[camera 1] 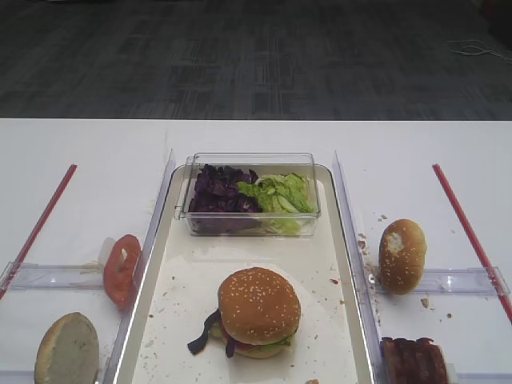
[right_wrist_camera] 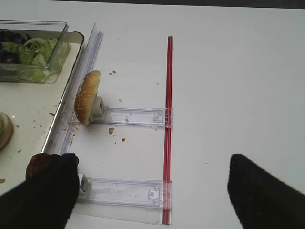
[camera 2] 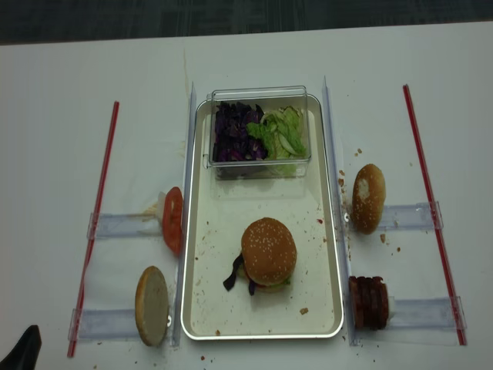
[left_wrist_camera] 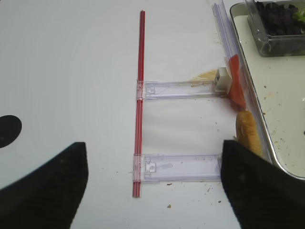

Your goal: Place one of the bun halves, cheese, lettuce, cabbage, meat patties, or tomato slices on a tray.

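A sesame bun top [camera 1: 258,302] crowns a stack with purple strips and green leaves at its base, on the cream tray [camera 1: 180,264]. Cabbage [camera 1: 218,192] and lettuce [camera 1: 280,194] fill the clear box. A tomato slice [camera 1: 120,270] and a pale bun half [camera 1: 66,350] stand left of the tray. Meat patties [camera 1: 414,360] stand to its right. No cheese shows. My right gripper [right_wrist_camera: 152,191] hangs open and empty over the table, with the patties [right_wrist_camera: 37,164] by its left finger. My left gripper [left_wrist_camera: 152,186] is open and empty, beside the pale bun half [left_wrist_camera: 248,131].
A brown bun with a torn white patch [camera 1: 402,254] leans on a clear holder to the right of the tray. Red strips [camera 1: 468,228] [camera 1: 40,224] and clear plastic rails [right_wrist_camera: 128,116] border both sides. Crumbs dot the tray. A black piece of my left arm [camera 2: 23,353] shows.
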Robot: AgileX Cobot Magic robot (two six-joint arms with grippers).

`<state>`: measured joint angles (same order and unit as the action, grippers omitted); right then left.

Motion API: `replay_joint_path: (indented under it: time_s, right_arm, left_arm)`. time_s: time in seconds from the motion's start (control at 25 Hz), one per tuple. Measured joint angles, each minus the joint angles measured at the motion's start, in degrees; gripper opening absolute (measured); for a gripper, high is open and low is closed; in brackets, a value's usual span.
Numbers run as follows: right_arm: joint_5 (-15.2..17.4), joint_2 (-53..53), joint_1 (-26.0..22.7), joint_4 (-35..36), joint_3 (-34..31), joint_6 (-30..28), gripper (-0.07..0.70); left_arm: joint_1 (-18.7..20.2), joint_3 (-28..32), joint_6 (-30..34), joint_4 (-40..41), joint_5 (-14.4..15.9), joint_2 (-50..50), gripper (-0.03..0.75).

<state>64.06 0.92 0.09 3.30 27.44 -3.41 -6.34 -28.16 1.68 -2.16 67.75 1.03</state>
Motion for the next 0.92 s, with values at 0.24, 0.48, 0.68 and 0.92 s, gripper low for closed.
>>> replay_joint_path:
  time_s: [0.24,0.48,0.68,0.92]
  right_arm:
    - [0.00,0.00,0.00,0.00,0.00,0.00,0.660]
    - [0.00,0.00,0.00,0.00,0.00,0.00,0.660]
    - [0.00,0.00,0.00,0.00,0.00,0.00,0.660]
    - [0.00,0.00,0.00,0.00,0.00,0.00,0.660]
  left_arm:
    - [0.00,0.00,0.00,0.00,0.00,0.00,0.561]
    - [0.00,0.00,0.00,0.00,0.00,0.00,0.561]
    - [0.00,0.00,0.00,0.00,0.00,0.00,0.561]
    - [0.00,0.00,0.00,0.00,0.00,0.00,0.561]
